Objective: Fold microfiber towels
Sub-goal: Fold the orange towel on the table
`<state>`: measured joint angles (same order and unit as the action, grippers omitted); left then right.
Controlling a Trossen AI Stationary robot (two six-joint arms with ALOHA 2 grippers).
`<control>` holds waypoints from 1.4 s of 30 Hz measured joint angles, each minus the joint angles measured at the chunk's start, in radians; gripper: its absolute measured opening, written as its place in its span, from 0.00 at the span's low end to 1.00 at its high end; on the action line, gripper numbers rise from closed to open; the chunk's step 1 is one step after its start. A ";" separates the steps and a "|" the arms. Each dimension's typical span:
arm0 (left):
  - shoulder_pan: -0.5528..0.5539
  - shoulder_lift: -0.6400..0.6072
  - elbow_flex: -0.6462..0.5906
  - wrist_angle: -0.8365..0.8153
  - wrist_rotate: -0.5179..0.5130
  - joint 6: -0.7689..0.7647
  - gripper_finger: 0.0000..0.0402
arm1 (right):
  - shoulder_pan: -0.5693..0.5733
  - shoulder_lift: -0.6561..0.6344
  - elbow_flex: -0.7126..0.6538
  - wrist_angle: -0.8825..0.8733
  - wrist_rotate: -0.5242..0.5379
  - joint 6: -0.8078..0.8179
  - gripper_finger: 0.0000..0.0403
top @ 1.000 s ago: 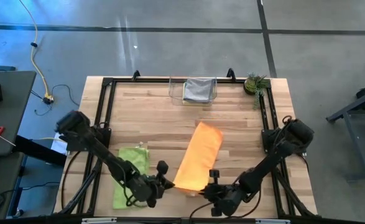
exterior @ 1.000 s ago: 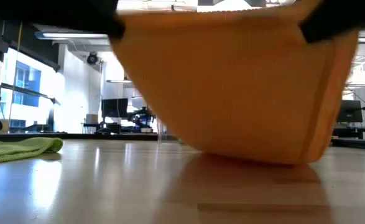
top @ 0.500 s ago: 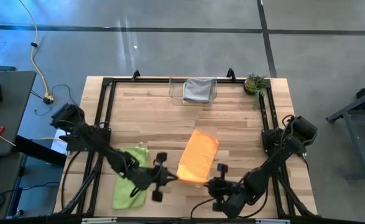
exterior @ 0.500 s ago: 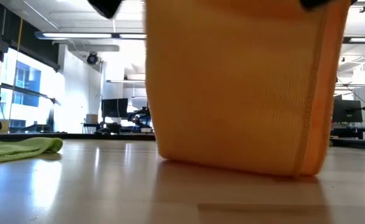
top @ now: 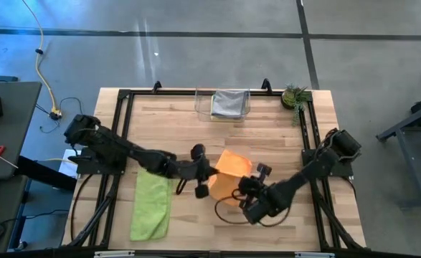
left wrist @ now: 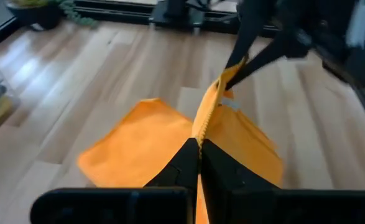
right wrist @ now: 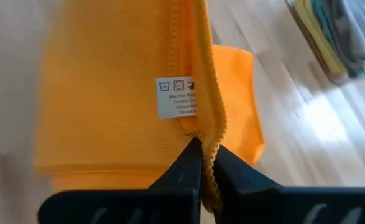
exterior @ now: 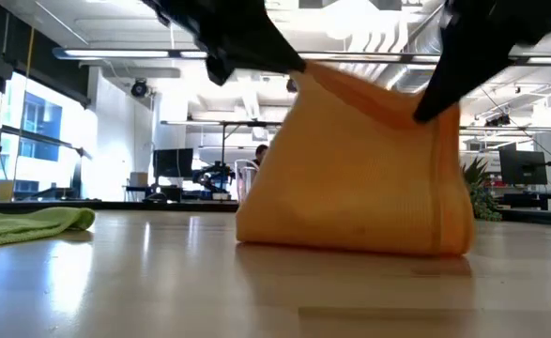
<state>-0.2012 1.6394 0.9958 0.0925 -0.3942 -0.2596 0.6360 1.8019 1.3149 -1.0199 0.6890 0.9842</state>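
A pale wooden desk (top: 196,122) stands on a grey concrete floor, black rails along its edges. Near its middle I hold the orange towel (top: 228,175) doubled over, its fold resting on the wood and its upper edge lifted between my hands. My left hand (top: 209,174) is clamped on one end of that edge, my right hand (top: 247,183) on the other, beside a white care label (right wrist: 177,97). The lime green towel (top: 151,204) lies flat by my left arm. At the far edge a clear plastic bin (top: 222,105) holds a grey towel (top: 230,102), near a small potted plant (top: 295,95).
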 joint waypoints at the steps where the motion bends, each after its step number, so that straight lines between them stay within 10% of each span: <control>1: 0.018 0.006 0.001 0.003 0.010 0.000 0.00 | -0.015 0.000 -0.013 0.002 -0.010 -0.010 0.00; 18: 0.194 0.153 0.001 0.041 0.081 0.004 0.03 | -0.191 0.002 -0.216 0.186 -0.076 -0.109 0.00; 32: 0.154 0.059 -0.018 -0.195 0.116 0.009 0.40 | -0.237 0.002 -0.260 0.229 -0.122 -0.139 0.07; 42: 0.021 0.101 -0.159 0.138 0.204 -0.045 0.21 | -0.246 0.002 -0.260 0.281 -0.118 -0.250 0.09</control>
<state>-0.1798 1.7409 0.8372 0.2305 -0.1901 -0.3045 0.3903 1.8038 1.0554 -0.7387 0.5713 0.7346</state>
